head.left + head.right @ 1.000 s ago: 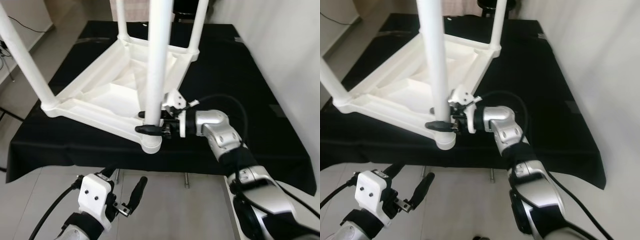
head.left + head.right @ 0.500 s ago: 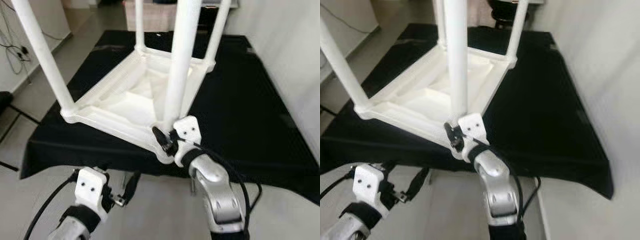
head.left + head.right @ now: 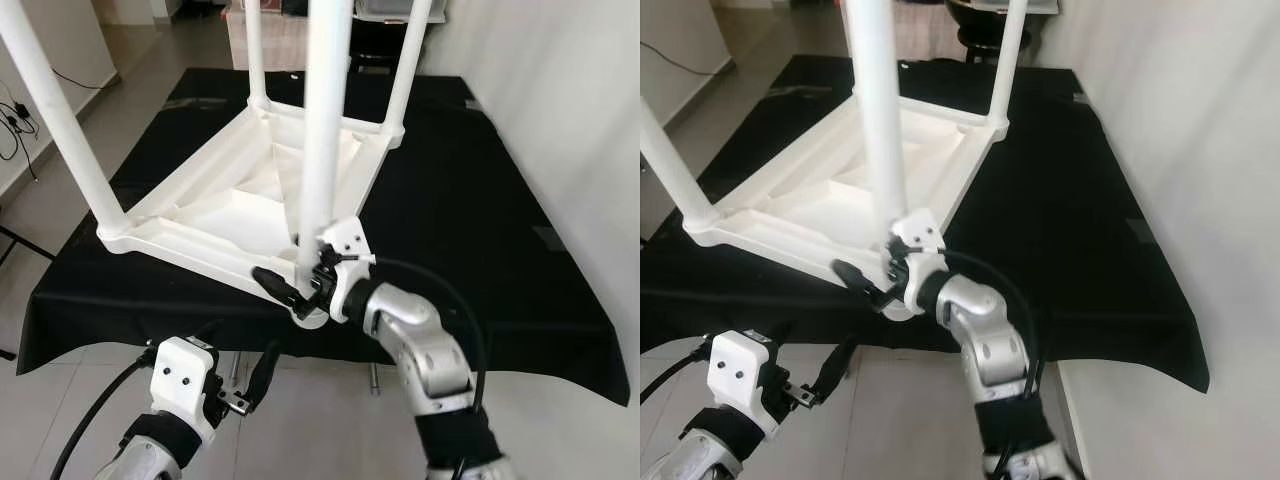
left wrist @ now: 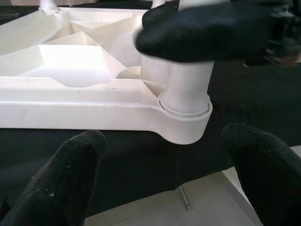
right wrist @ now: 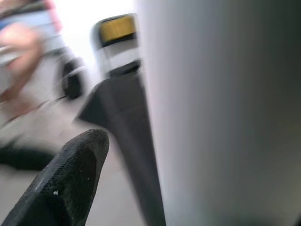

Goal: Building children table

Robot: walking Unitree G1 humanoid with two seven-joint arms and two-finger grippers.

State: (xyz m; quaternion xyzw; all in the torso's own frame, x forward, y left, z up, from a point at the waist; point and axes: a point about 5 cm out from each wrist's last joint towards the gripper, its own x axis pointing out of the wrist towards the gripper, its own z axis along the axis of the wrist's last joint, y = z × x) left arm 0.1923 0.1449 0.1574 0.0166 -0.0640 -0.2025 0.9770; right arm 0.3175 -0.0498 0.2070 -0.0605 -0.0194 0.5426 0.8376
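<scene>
a: where does your children's table (image 3: 240, 195) sit?

b: upside down on the black-covered tabletop (image 3: 480, 200), underside up, four white legs pointing up. the near corner socket (image 4: 181, 127) lies at the front edge of the cloth.

a: and your right hand (image 3: 300, 285)?

b: at the base of the near leg (image 3: 322, 130), just above that socket. one black finger (image 3: 278, 285) crosses the front of the leg; the right wrist view has the leg close against the camera with one finger (image 5: 66, 183) beside it. it looks open around the leg, contact with the far finger hidden.

a: left hand (image 3: 250, 385)?

b: low, below the tabletop's front edge, over the tiled floor (image 3: 320, 420). its two fingers (image 4: 61, 183) are spread wide, nothing between them, pointing toward the socket but apart from it.

a: anything else?

b: white wall (image 3: 560, 110) along your right side.
</scene>
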